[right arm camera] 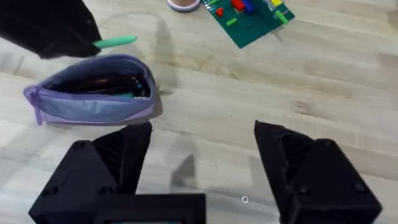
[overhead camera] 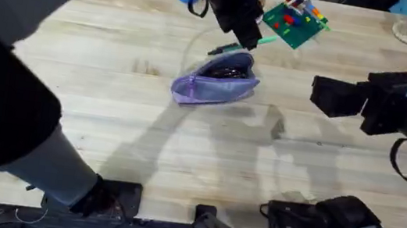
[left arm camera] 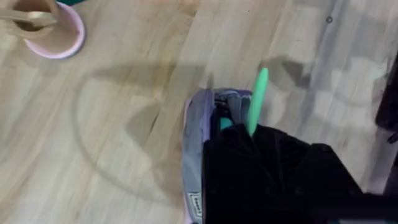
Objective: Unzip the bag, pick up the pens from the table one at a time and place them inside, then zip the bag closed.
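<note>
Gripping the light green pen, the left gripper hovers over the unzipped lilac pouch at centre frame; the right gripper gapes empty right of it.

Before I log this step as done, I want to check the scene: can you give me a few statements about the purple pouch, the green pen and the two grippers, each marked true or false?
1. The lilac-purple fabric pouch lies unzipped, its mouth open. True.
2. The left gripper holds the light green pen above the pouch. True.
3. The right gripper is clamped on the pouch's zipper. False: its black fingers stand open and apart from the pouch, over the pale wooden table.
4. The pouch holds nothing. False: dark items show inside its opening.
5. The green building-brick board lies beyond the pouch. True.
</note>
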{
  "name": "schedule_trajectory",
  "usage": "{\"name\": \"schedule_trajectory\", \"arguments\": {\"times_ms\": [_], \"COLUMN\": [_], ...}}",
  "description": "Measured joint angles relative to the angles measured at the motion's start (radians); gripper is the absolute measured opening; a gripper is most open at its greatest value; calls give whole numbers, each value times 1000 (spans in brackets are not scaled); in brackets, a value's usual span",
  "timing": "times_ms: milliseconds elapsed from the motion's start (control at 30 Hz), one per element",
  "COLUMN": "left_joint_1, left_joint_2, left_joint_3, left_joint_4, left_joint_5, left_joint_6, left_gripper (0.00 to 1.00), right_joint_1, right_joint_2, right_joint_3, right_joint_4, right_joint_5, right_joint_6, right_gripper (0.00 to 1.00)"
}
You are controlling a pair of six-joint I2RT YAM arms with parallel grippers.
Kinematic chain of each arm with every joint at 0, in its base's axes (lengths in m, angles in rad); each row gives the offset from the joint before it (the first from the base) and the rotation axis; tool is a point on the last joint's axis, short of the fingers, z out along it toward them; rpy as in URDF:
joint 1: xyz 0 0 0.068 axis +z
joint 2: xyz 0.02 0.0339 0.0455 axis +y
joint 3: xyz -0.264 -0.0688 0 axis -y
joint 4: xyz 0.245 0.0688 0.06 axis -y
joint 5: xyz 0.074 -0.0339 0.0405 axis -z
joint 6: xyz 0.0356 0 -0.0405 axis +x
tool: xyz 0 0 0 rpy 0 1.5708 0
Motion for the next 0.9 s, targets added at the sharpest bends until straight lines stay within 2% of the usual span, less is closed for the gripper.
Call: {"name": "schedule_trajectory", "arguments": {"times_ms": [267, 567, 667, 900], "left_joint_1": [-44, -50, -50, -50], "left_joint_2": [20, 24, 24, 24], "left_joint_3": [-17, -186, -223, -289], "left_joint_4": [16, 156, 163, 163], "left_joint_5": [9, -6, -7, -81], "left_joint_6": [-34, -34, -32, -31], "left_gripper": [42, 42, 42, 43], "right_joint_1": [0, 0, 0, 0], "right_joint_2": [0, 0, 0, 0], "right_joint_3": [0, 0, 0, 0], "right_joint_4": [0, 0, 0, 0], "right_joint_5": [0, 0, 0, 0], "right_joint_6": [0, 0, 0, 0], "right_gripper": [996, 996, 996, 996]}}
